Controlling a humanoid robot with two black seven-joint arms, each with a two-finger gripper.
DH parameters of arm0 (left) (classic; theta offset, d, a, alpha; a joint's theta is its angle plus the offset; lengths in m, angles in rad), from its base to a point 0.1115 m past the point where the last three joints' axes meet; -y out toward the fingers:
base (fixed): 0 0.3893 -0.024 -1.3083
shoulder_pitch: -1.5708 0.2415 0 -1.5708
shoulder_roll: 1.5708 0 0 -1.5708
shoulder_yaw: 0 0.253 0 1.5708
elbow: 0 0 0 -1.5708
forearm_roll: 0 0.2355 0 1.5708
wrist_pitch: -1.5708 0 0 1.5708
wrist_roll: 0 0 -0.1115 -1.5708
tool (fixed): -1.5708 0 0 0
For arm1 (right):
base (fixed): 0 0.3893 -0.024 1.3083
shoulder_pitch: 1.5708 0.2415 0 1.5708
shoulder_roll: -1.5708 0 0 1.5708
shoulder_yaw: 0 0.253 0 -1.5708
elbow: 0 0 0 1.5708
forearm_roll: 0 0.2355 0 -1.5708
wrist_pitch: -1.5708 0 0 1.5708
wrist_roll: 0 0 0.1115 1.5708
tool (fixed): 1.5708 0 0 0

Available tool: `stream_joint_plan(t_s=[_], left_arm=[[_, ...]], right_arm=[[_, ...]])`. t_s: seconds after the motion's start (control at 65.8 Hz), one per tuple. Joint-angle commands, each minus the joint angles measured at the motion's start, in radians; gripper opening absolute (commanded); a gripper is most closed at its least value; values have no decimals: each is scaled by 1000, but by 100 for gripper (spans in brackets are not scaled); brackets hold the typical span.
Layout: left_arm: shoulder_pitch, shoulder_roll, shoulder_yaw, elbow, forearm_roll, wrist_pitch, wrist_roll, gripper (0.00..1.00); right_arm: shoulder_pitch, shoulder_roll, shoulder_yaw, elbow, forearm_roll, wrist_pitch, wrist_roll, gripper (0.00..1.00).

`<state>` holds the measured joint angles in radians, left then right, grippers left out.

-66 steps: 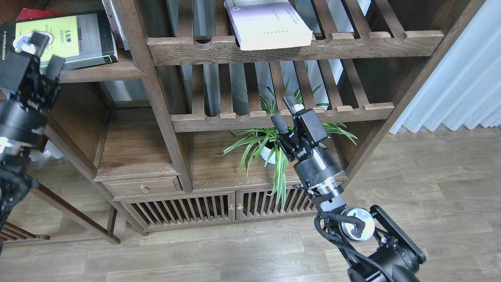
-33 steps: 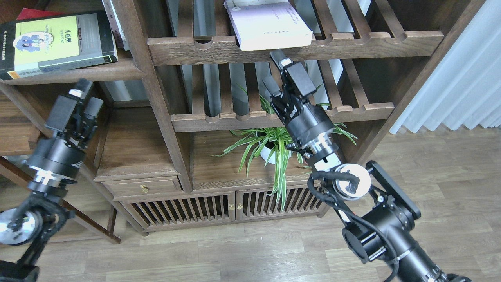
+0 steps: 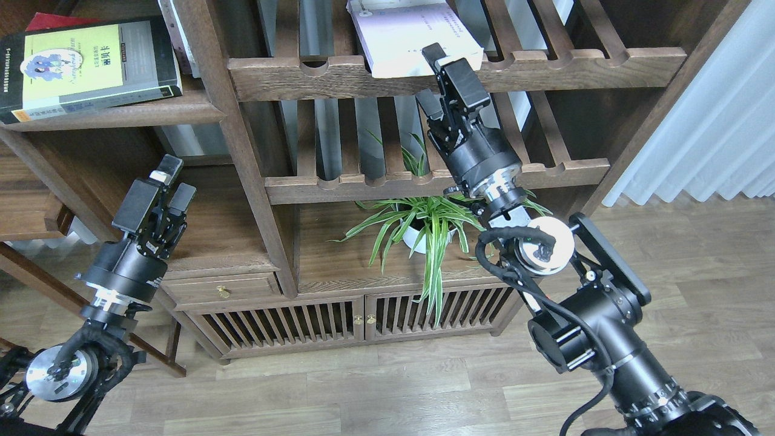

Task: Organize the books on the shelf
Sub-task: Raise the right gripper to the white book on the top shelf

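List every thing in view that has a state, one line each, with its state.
Black paperback with yellow-green panel: lying flat on the solid dark-brown shelf board.
Thick white-lilac paperback: flat on the upper slatted rack, overhanging its front rail.
Red book: mostly hidden beneath the black one.
Right gripper: open, just below the white-lilac book.
Left gripper: open, empty.
Cabinet doors: closed.

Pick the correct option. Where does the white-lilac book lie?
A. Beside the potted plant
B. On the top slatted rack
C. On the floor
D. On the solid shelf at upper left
B: the white-lilac book lies flat on the top slatted rack, overhanging its notched front rail.
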<state>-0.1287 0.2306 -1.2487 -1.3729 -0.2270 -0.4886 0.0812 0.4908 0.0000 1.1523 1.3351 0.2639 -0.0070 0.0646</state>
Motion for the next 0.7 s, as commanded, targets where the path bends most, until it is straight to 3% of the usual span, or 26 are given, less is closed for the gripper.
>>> stream_joint_plan(t_s=[0.0,0.197,0.425,0.501,0.517,0.562,0.684], left_arm=[[0,0,2,0,0,0,0,99],[0,0,6,6,0,0,0,99],[0,-2,18,12,0,0,0,99],[0,-2,18,12,0,0,0,99],[1,0,18,12,0,0,0,99],[1,-2,20,14,0,0,0,99],[1,0,26,15,0,0,0,99]], right_arm=[[23,0,0,-16,0,-14,0,88],[46,0,1,-37,-2,-37,0,86],[58,0,7,-45,0,-42,0,72],[60,0,7,-45,0,-42,-2,63],[61,0,7,-45,1,-42,-2,55],[60,0,9,-45,3,-39,-2,48],[58,0,9,-45,3,-34,-2,41]])
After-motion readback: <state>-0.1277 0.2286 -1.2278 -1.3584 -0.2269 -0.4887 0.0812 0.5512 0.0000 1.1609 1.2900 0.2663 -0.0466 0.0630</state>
